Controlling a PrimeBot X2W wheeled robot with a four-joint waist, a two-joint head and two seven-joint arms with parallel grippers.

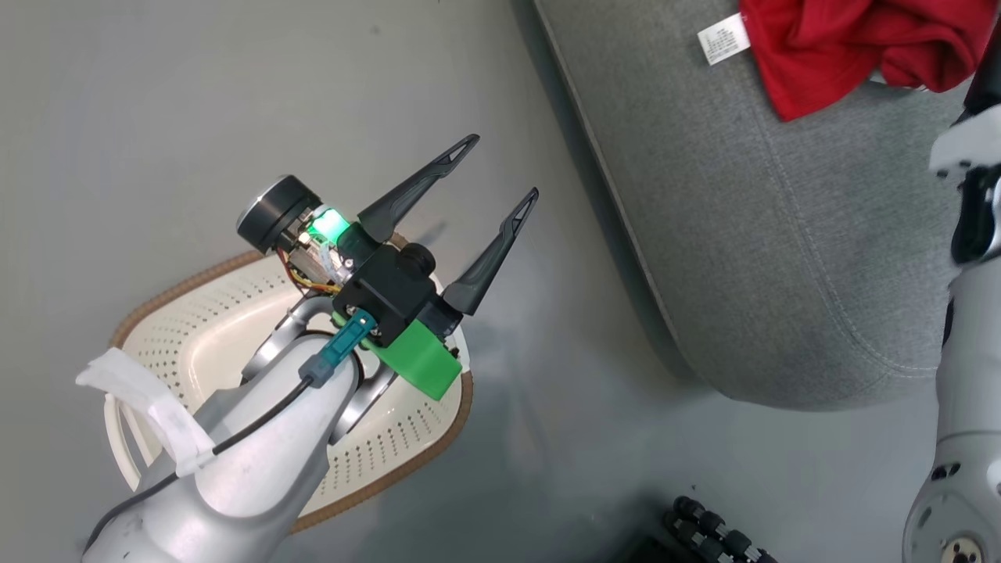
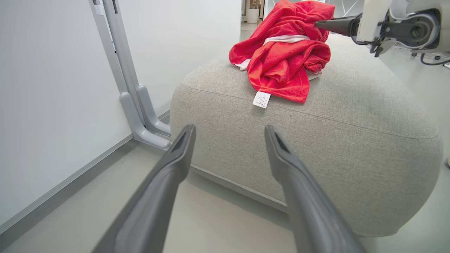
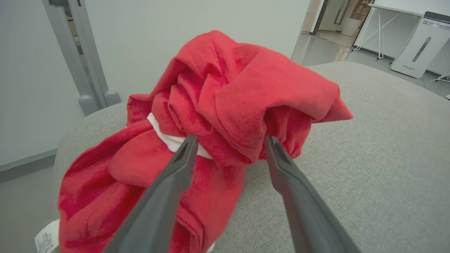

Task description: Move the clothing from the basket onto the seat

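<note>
The red clothing [image 1: 844, 47] lies bunched in a heap on the grey seat [image 1: 743, 234], a white tag [image 1: 723, 37] sticking out. In the right wrist view my right gripper [image 3: 231, 138] stands open over the seat [image 3: 386, 140], a fold of the clothing [image 3: 228, 88] between its tips. The left wrist view shows the heap [image 2: 281, 59] on the seat [image 2: 351, 123], with one of the right gripper's fingers [image 2: 334, 24] at its top. My left gripper [image 1: 501, 167] is open and holds nothing, above the cream basket [image 1: 180, 285], whose visible perforated floor is bare.
A grey metal stand foot [image 2: 140, 116] rests against the white wall left of the seat. A black ribbed object [image 1: 712, 532] lies on the floor at the bottom. My pale right forearm [image 1: 970, 352] runs up the right edge. A white appliance [image 3: 418, 49] stands far behind.
</note>
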